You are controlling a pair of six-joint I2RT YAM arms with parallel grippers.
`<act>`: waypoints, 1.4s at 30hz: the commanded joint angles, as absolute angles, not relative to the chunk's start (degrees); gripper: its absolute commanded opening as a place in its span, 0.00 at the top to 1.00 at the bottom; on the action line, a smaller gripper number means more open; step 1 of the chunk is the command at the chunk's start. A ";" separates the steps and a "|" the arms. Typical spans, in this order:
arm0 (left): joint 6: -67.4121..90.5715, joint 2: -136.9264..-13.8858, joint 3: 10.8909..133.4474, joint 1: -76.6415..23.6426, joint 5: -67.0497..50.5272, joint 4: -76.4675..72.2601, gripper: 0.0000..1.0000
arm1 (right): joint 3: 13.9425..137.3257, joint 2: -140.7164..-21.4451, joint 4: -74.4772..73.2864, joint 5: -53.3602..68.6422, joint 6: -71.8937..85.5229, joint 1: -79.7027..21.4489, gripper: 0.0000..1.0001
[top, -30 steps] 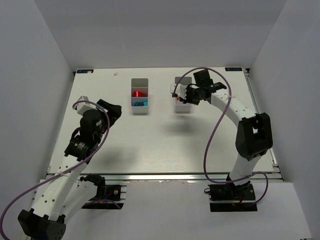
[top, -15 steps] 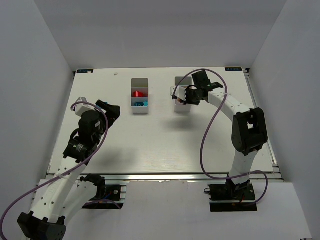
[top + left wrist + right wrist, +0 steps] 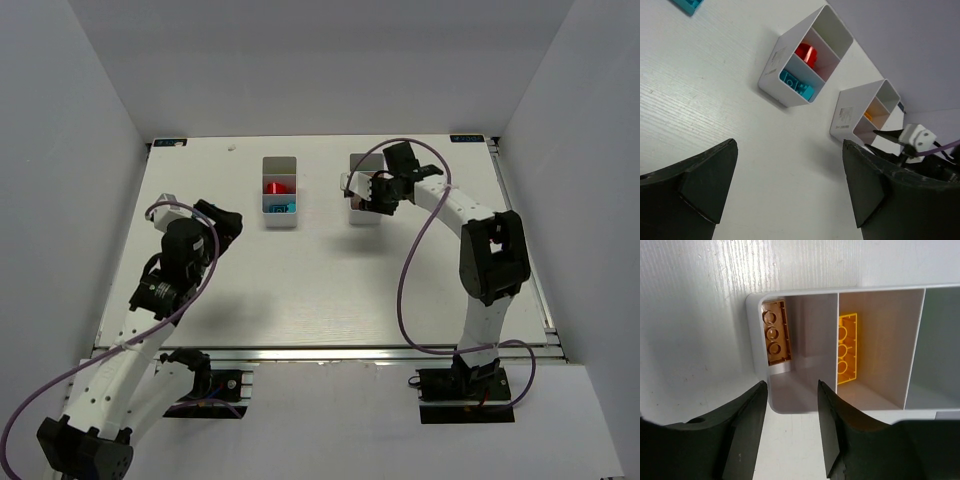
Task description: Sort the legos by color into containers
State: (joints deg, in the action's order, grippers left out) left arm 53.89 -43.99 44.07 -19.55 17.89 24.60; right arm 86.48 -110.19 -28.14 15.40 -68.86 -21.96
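Observation:
Two white three-compartment bins stand at the back of the table. The left bin (image 3: 266,205) holds a red brick (image 3: 279,187) and a teal-blue brick (image 3: 282,208); both also show in the left wrist view, the red one (image 3: 806,52) and the blue one (image 3: 797,85). The right bin (image 3: 754,340) holds a brown brick (image 3: 776,332) in its end compartment and a yellow brick (image 3: 847,347) in the middle one. My right gripper (image 3: 792,415) is open and empty, just above the brown brick's compartment. My left gripper (image 3: 790,190) is open and empty over bare table, left of the bins.
Another teal brick (image 3: 689,4) lies on the table at the top-left edge of the left wrist view. The right bin's third compartment (image 3: 935,340) looks empty. White walls enclose the table on three sides.
My right gripper has shifted a little to the left over the right bin, and its elbow has swung inward. The left arm has hardly moved.

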 commanded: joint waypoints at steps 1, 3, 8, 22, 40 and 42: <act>54.22 -46.57 47.19 -18.29 16.61 27.85 0.06 | 88.51 -105.92 -26.90 18.19 -66.89 -20.48 0.50; 54.84 -47.81 47.81 -17.14 15.91 29.61 0.07 | 88.07 -102.76 -26.28 20.91 -62.26 -19.78 0.37; 54.15 -55.08 48.16 -5.73 3.19 30.94 0.23 | 82.45 -94.24 -17.75 26.78 -46.43 -18.72 0.11; 62.13 -97.36 73.55 7.56 4.74 39.81 0.05 | 71.38 -85.35 -16.09 42.45 -29.97 -18.72 0.46; 63.90 -127.00 106.44 7.56 10.28 53.70 0.05 | 57.31 -78.22 -6.15 41.31 -27.25 -18.46 0.43; 63.81 -127.26 106.26 7.56 10.28 53.79 0.07 | 57.13 -78.22 -5.54 41.31 -26.90 -18.19 0.43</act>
State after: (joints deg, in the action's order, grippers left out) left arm 63.26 -127.92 104.86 7.53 9.08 50.94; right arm 57.63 -79.96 -8.78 40.53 -27.99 -18.72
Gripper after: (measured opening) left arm 0.937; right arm 0.566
